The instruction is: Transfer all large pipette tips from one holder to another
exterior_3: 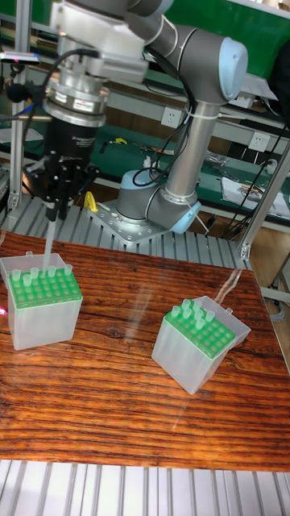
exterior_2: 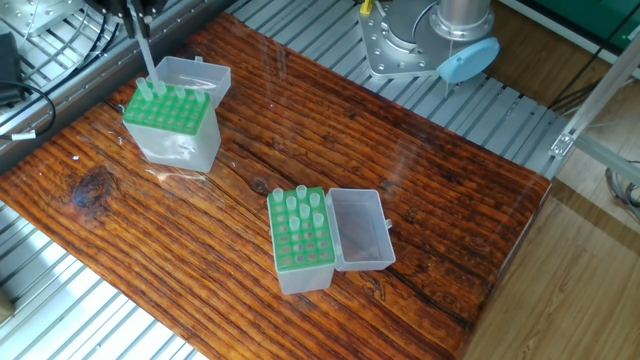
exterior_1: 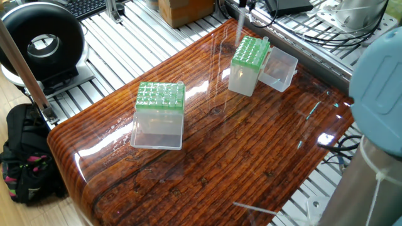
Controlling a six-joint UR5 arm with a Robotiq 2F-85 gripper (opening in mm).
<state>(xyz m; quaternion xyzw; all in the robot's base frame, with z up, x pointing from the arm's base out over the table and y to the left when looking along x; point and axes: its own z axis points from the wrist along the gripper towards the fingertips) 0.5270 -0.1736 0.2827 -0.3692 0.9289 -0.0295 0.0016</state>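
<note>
Fingers [exterior_3: 51, 211] closed on one large pipette tip [exterior_3: 48, 240], held upright, its point above the far green-topped box [exterior_3: 42, 309] on the desk [exterior_3: 129, 403].

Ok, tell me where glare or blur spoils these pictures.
One fixed view: glare streaks on the table between the boxes; the arm at right is blurred. The other fixed view: faint sheen only. Tall fixed view: sharp, with the pincer holding a tip.

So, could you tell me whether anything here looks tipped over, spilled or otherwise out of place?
Nothing stands out. Both green-topped boxes stand upright on the table, lids open, tips seated. The gripper holds one pipette tip hanging straight above the far box.
</note>
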